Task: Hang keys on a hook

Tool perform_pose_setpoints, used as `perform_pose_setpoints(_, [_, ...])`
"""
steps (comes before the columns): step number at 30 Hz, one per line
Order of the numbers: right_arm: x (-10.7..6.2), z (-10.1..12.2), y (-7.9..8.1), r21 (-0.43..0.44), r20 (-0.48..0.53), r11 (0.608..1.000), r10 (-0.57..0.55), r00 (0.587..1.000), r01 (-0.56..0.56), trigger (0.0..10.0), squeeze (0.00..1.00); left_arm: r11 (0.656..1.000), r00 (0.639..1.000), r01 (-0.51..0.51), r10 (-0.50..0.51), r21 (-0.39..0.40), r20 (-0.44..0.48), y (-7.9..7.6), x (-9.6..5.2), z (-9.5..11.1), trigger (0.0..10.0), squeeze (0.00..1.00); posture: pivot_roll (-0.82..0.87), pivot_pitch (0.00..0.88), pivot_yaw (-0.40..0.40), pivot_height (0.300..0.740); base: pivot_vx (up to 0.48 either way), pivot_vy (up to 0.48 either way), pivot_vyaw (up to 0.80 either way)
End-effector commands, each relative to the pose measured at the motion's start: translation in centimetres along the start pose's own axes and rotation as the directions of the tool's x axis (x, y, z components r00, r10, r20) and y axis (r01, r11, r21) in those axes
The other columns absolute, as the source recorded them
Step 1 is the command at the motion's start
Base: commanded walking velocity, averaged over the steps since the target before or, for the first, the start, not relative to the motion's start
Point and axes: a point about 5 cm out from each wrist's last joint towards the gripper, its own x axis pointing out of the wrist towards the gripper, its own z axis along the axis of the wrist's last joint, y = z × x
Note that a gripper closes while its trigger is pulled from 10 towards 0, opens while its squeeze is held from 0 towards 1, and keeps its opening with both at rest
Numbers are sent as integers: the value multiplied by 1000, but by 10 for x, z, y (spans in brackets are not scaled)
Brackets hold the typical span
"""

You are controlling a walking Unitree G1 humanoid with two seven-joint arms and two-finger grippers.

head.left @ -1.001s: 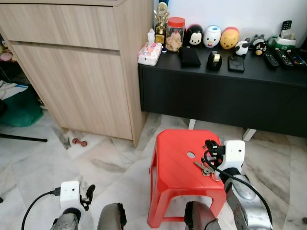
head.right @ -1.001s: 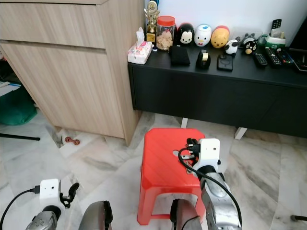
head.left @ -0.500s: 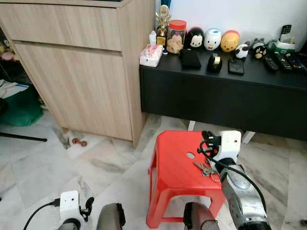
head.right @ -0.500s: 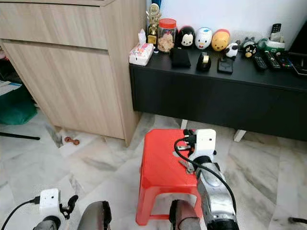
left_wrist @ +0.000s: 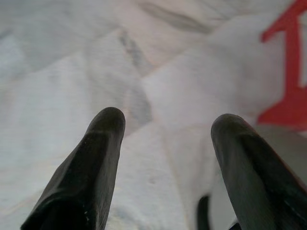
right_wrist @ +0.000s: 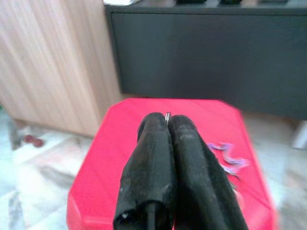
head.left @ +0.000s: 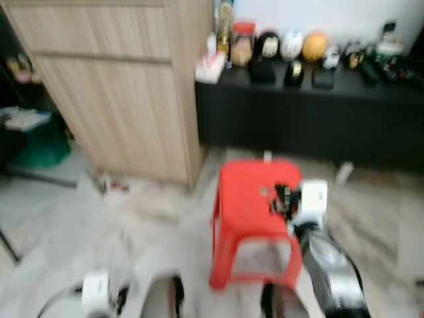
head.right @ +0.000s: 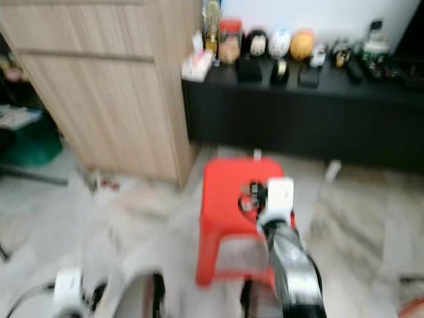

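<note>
Red stool (right_wrist: 144, 143) on marble floor (left_wrist: 62, 72), right end effector (right_wrist: 168, 117) clenched on key ring (right_wrist: 167, 115), left end effector (left_wrist: 165, 127) released

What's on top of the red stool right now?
The right hand hangs over the red stool, fingers pressed together on a small metal ring. Blurred keys show beside them, above the seat. The fingers hide part of the seat.

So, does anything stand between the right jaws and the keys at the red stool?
Nothing visible does. The right gripper is over the red stool with its jaws closed, and a small key ring seems pinched at their tip. The blurred keys lie right beside its fingers.
</note>
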Motion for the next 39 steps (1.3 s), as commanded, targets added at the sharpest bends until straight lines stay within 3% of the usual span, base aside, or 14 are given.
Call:
perform_pose_setpoints(1, [3, 4, 3, 5, 19, 1000, 5, 1000, -6, 10000, 0, 1000, 1000, 11, -11, 14, 9, 0, 1, 3, 10000, 0, -9, 0, -31, 583, -364, 0, 0])
perform_pose_setpoints(10, [5, 6, 5, 17, 20, 1000, 9, 1000, -10, 10000, 0, 1000, 1000, 18, -18, 18, 15, 0, 2, 5, 10000, 0, -13, 0, -27, 583, -361, 0, 0])
perform_pose_setpoints(15, [7, 8, 5, 22, 29, 1000, 15, 999, -16, 10000, 0, 999, 998, -15, 13, 36, 63, 7, 6, 17, 10000, 0, -10, 0, -26, 583, -62, 0, 0])
perform_pose_setpoints(17, [7, 8, 6, 36, 36, 999, 20, 999, -22, 10000, 0, 999, 993, -45, 44, 7, 106, 13, 7, 26, 10000, 0, -12, 0, -24, 583, 0, 0, 0])
perform_pose_setpoints(18, [7, 9, 7, 32, 36, 999, 23, 999, -24, 10000, 0, 999, 983, -47, 43, 15, 178, 17, 10, 41, 10000, 0, -10, 0, -23, 593, 0, 0, 0])
perform_pose_setpoints(19, [7, 9, 7, 32, 36, 999, 23, 999, -24, 10000, 0, 999, 983, -47, 43, 15, 178, 17, 10, 41, 10000, 0, -10, 0, -23, 593, 0, 0, 0])
perform_pose_setpoints(21, [8, 10, 8, 34, 40, 999, 29, 999, -30, 10000, 0, 999, 957, -33, 22, 32, 291, 16, 12, 65, 10000, 0, -5, 0, -23, 613, 0, 0, 0])
perform_pose_setpoints(22, [8, 10, 8, 34, 40, 999, 29, 999, -30, 10000, 0, 999, 957, -33, 22, 32, 291, 16, 12, 65, 10000, 0, -5, 0, -23, 613, 0, 0, 0])
perform_pose_setpoints(26, [9, 11, 12, 39, 46, 998, 44, 998, -46, 10000, 0, 997, 891, 11, -47, 81, 452, 3, 11, 103, 10000, 0, -4, 0, -21, 638, 0, 0, 0])
perform_pose_setpoints(27, [9, 12, 12, 41, 50, 998, 45, 998, -47, 10000, 0, 995, 859, 34, -75, 90, 506, -6, 9, 117, 10000, 0, -4, 0, -21, 648, 0, 0, 0])
perform_pose_setpoints(28, [9, 12, 12, 41, 50, 998, 45, 998, -47, 10000, 0, 995, 859, 34, -75, 90, 506, -6, 9, 117, 10000, 0, -4, 0, -21, 648, 0, 0, 0])
perform_pose_setpoints(30, [9, 12, 14, 41, 52, 998, 51, 997, -53, 10000, 0, 990, 820, 80, -131, 116, 557, -20, 5, 132, 10000, 0, -5, 0, -20, 668, 0, 0, 0])
perform_pose_setpoints(35, [9, 14, 16, 40, 58, 997, 59, 997, -61, 10000, 0, 974, 771, 166, -226, 155, 595, -42, -1, 151, 10000, 0, 0, 0, -19, 698, 0, 0, 0])
perform_pose_setpoints(39, [11, 19, 17, 37, 70, 997, 64, 996, -66, 10000, 0, 954, 747, 226, -298, 195, 595, -57, -6, 162, 10000, 0, 5, 0, -24, 718, 0, 0, 0])
